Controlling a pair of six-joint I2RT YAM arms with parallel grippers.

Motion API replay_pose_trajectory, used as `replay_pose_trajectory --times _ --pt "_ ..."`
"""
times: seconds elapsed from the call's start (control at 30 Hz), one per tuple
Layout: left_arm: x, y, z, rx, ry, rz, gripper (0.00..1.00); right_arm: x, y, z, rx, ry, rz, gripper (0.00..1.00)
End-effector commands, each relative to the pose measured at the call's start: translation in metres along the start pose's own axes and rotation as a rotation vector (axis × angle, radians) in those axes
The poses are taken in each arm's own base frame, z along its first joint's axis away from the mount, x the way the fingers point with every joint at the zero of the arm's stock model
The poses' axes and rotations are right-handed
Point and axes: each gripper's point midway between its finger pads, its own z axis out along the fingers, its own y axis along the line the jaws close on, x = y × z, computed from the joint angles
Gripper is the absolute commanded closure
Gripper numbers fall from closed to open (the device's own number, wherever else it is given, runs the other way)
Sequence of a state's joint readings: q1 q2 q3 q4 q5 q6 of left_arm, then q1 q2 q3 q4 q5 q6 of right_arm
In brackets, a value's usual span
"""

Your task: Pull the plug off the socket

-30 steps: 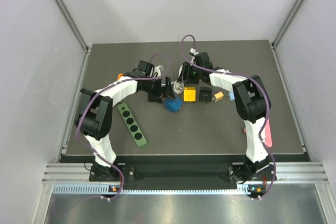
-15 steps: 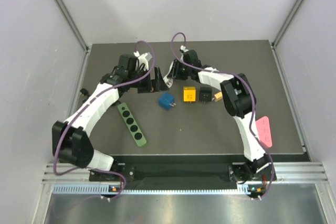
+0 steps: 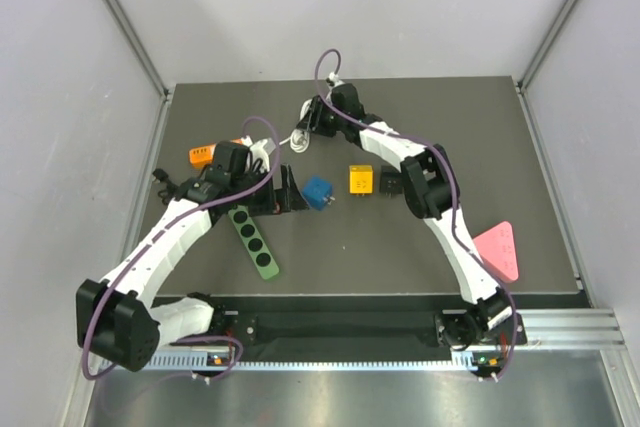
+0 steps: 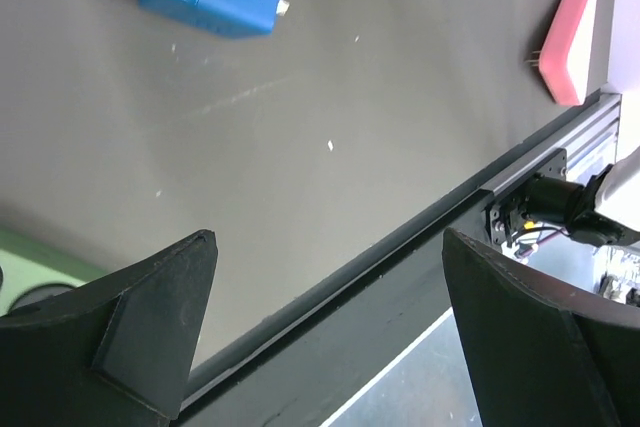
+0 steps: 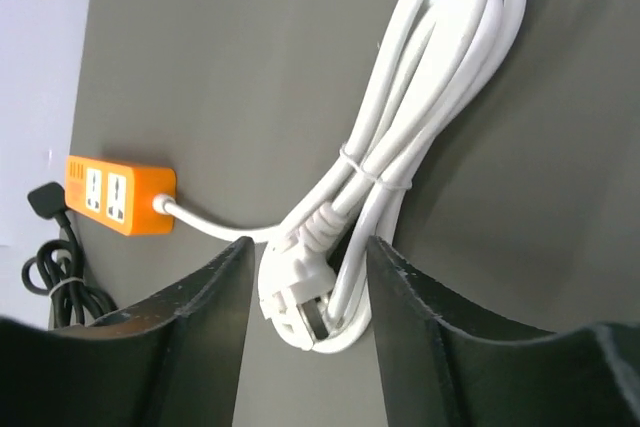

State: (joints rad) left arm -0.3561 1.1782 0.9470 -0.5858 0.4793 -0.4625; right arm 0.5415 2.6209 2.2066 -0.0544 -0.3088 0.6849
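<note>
The white plug (image 5: 295, 292) lies on the mat on the far side of the blue socket cube (image 3: 319, 192), well apart from it. Its coiled cable (image 5: 420, 117) runs to the orange power strip (image 5: 120, 194). The right gripper (image 5: 307, 242) straddles the plug, fingers partly apart and not pinching it. A second ago both grippers crowded the cube; now the left gripper (image 4: 328, 247) hangs just left of it, fingers spread wide.

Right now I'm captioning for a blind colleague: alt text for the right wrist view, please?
A bundled white power cable lies on a dark grey table, its white plug framed between the two black fingers of the right claw. The cable runs left to an orange power strip; a coiled black cord sits beyond it.
</note>
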Motion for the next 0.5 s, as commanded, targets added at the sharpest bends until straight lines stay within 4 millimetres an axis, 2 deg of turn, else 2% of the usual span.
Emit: replay_pose_trajectory --times 0.0,0.03,0.07,0.1,0.17,0.2,0.23,0.27,0.3,0.33,0.37,0.4,0.47 --pt "0.002 0.001 -0.003 0.004 -0.035 -0.01 0.02 -0.04 0.058 -0.034 -0.071 -0.066 -0.072 0.5" --pt "0.001 -0.001 -0.001 0.018 -0.043 -0.013 0.02 -0.043 0.058 -0.04 -0.054 -0.071 -0.105 0.5" --pt "0.002 0.0 0.001 0.024 -0.04 -0.018 0.02 -0.035 0.05 -0.045 -0.027 -0.049 -0.115 0.48" --pt "0.004 0.002 0.004 0.027 -0.035 -0.025 0.02 -0.048 0.062 -0.064 -0.016 -0.076 -0.136 0.48" --pt "0.004 0.0 0.009 0.05 -0.036 -0.036 0.02 -0.051 0.061 -0.083 0.016 -0.095 -0.173 0.42" --pt "0.007 0.002 0.012 0.053 -0.029 -0.044 0.02 -0.046 0.059 -0.102 0.043 -0.1 -0.177 0.4" --pt "0.007 0.003 0.015 0.055 -0.028 -0.056 0.02 -0.051 0.06 -0.113 0.039 -0.129 -0.19 0.39" --pt "0.007 0.001 0.016 0.068 -0.029 -0.059 0.02 -0.033 0.045 -0.12 0.072 -0.097 -0.187 0.36" --pt "0.007 0.001 0.018 0.078 -0.035 -0.059 0.02 -0.045 0.057 -0.14 0.071 -0.135 -0.203 0.34" --pt "0.007 0.0 0.02 0.087 -0.035 -0.067 0.02 -0.042 0.054 -0.149 0.086 -0.13 -0.219 0.34" --pt "0.008 0.0 0.021 0.093 -0.036 -0.069 0.03 -0.027 0.043 -0.155 0.114 -0.102 -0.222 0.32" --pt "0.009 -0.001 0.022 0.1 -0.037 -0.069 0.03 -0.034 0.052 -0.174 0.112 -0.13 -0.238 0.31" --pt "0.011 -0.002 0.023 0.107 -0.041 -0.067 0.03 -0.023 0.049 -0.199 0.136 -0.132 -0.245 0.29"
